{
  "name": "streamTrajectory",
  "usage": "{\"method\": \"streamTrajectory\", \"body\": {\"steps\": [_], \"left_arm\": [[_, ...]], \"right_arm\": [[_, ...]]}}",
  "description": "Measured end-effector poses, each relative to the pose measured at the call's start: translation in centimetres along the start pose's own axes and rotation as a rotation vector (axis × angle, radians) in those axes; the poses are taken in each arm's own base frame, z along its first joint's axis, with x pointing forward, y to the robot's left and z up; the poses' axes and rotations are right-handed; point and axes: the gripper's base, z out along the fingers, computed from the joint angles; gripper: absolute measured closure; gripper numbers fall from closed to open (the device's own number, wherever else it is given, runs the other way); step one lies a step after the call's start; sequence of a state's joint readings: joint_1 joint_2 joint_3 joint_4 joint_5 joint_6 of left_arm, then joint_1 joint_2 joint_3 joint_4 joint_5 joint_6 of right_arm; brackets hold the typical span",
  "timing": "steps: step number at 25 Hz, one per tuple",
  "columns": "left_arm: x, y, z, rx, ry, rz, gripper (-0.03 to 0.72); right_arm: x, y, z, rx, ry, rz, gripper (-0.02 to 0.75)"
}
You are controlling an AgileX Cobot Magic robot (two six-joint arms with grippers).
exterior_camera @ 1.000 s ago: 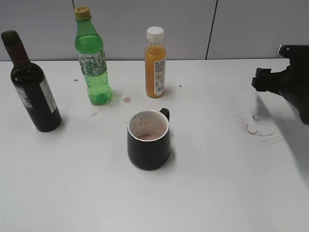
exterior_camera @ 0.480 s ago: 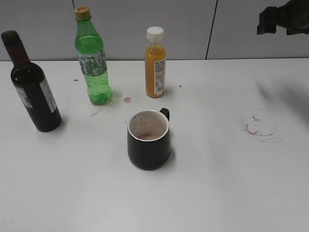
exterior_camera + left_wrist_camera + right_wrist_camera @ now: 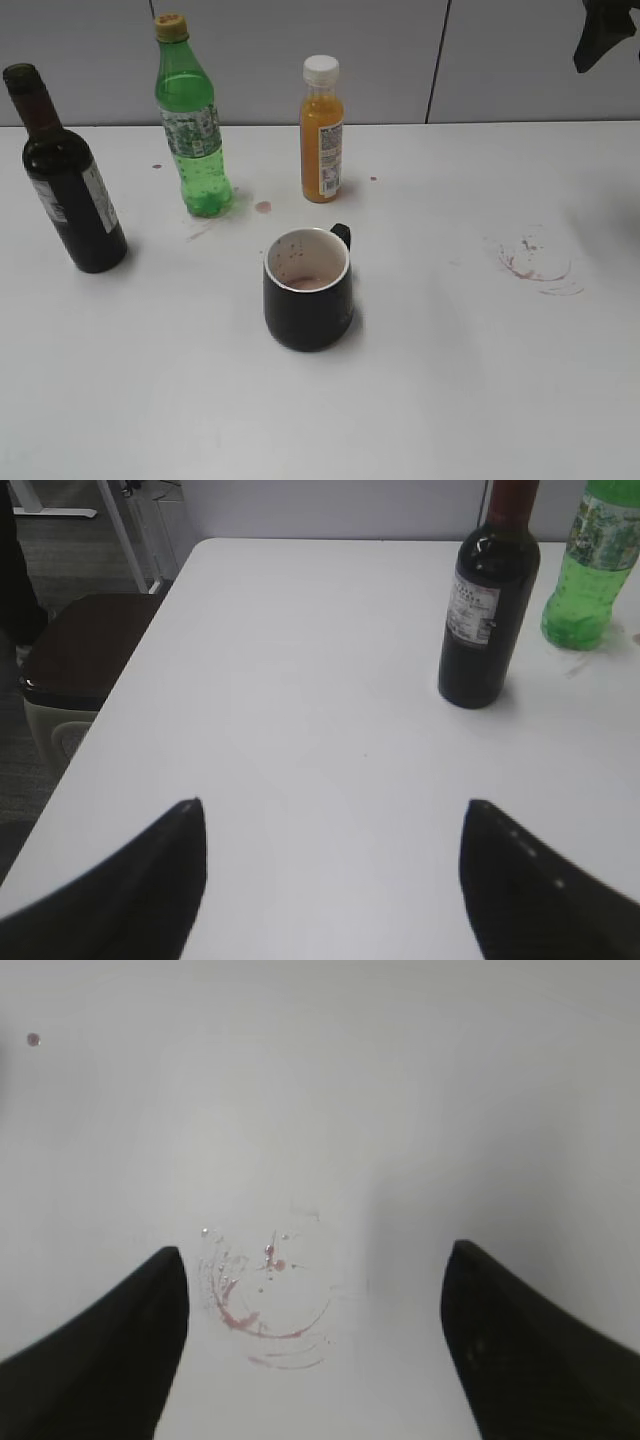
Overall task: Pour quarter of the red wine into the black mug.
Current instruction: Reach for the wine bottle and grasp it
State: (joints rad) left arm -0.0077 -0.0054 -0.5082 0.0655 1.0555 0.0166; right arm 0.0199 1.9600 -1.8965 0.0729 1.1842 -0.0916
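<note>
A: Two hands, and neither held anything. The left hand [image 3: 330, 880] stood spread wide over bare counter [image 3: 300, 680], with the red wine [image 3: 487, 600] upright ahead of it and to its right, near but not touched.

B: And the right hand [image 3: 315, 1350]?

A: Also spread, empty, hanging above a ring-shaped red stain [image 3: 265, 1300]. From the exterior view only a dark bit of that arm showed in the top right corner, well apart from everything.

B: So how far along was the job?

A: Hard to call. The black mug [image 3: 308, 290] sat mid-counter with a thin pinkish film at the bottom and red specks inside, but no pour was under way. The bottle stood at the far left, beside the green bottle [image 3: 190, 120], with the orange juice bottle [image 3: 322, 130] behind the mug. I judged grasping, carrying and tipping all remained.
</note>
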Motion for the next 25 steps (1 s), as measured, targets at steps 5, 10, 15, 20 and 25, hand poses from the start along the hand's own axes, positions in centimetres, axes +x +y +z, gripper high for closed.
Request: {"method": "streamTrajectory", "body": {"steps": [5, 10, 15, 20, 25], "left_arm": [[0.0, 0.0, 0.0, 0.000, 0.000, 0.000, 0.099], [0.0, 0.0, 0.0, 0.000, 0.000, 0.000, 0.099], [0.0, 0.0, 0.0, 0.000, 0.000, 0.000, 0.099], [0.0, 0.0, 0.0, 0.000, 0.000, 0.000, 0.099], [0.0, 0.0, 0.0, 0.000, 0.000, 0.000, 0.099]], "right_arm": [[1.9, 0.2, -1.6, -0.001, 0.016, 0.001, 0.144], [5.7, 0.9, -4.9, -0.021, 0.028, 0.009, 0.144], [10.3, 1.4, -8.0, -0.025, 0.012, 0.011, 0.144], [15.2, 1.8, -8.5, -0.031, 0.036, 0.019, 0.144], [20.5, 2.1, -7.9, -0.032, 0.054, 0.027, 0.145]]}}
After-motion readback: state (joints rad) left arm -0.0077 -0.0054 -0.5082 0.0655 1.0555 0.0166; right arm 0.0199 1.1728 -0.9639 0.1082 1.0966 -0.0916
